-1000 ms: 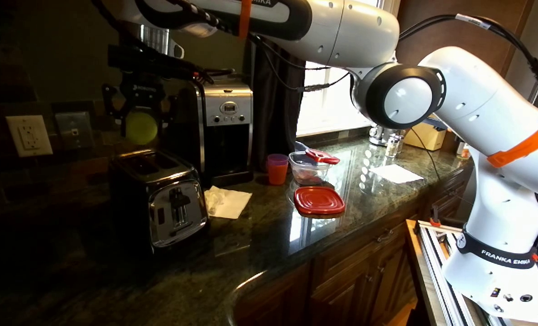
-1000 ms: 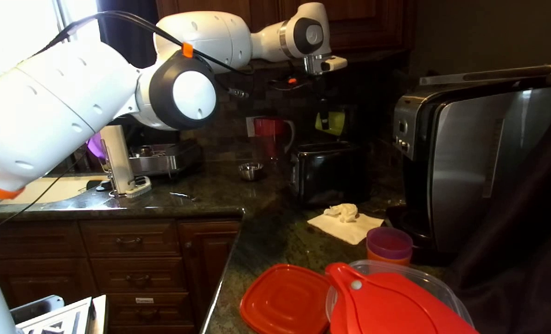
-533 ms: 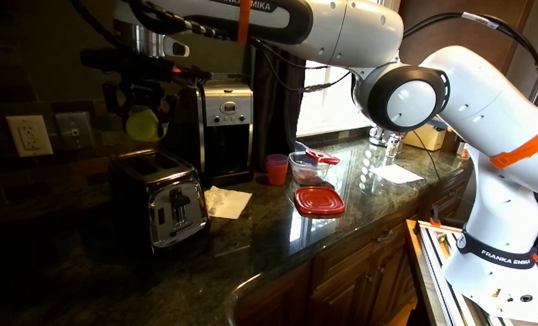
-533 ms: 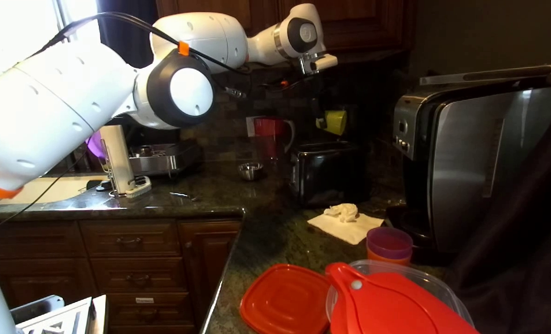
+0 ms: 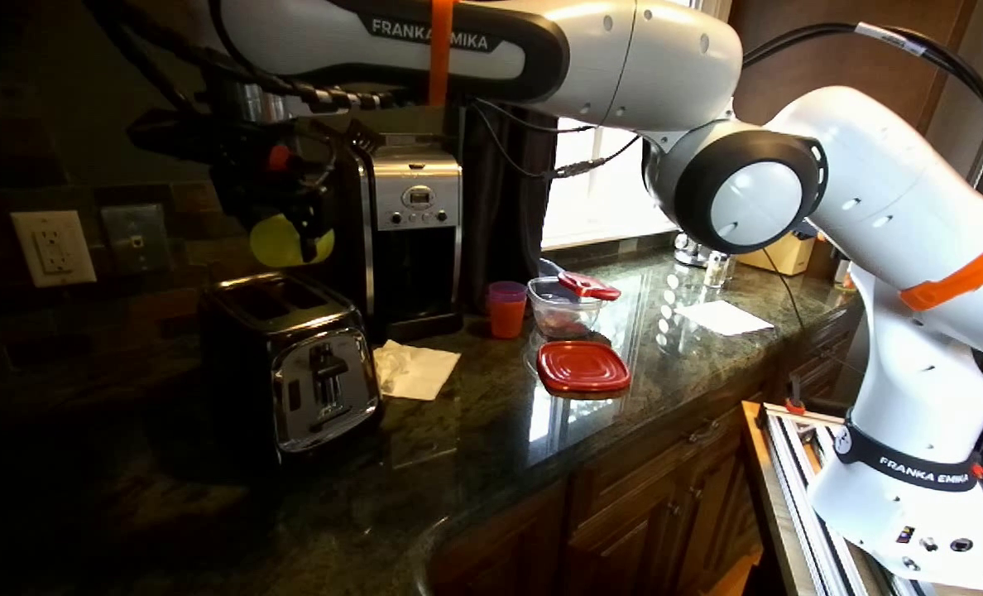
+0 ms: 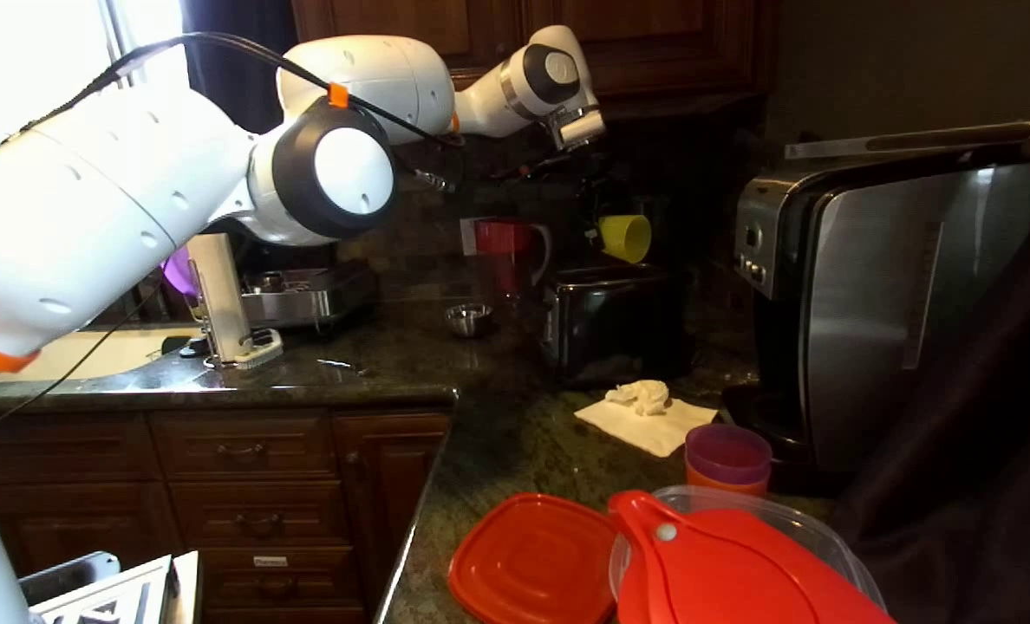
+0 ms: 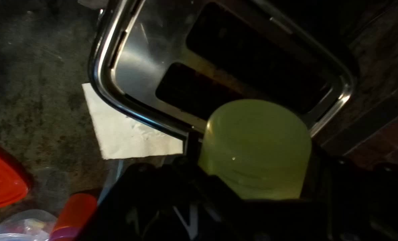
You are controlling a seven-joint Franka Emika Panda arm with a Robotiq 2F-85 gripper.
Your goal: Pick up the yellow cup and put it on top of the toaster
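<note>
A bright window (image 5: 611,194) beside a dark curtain (image 5: 504,190) is mirrored in the shiny counter (image 5: 483,439); brown cupboards (image 6: 671,35) hang over a dim tiled wall (image 6: 424,247), with wooden drawers (image 6: 194,438) below the counter

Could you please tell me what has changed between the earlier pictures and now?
The gripper has turned and tilted, bringing the yellow cup slightly lower and, in an exterior view, toward the coffee maker. It still grips the cup; nothing was let go. The toaster, paper and red lid stayed put.

Jaws seemingly hold the yellow cup (image 5: 275,241) above the toaster (image 5: 299,364).
</note>
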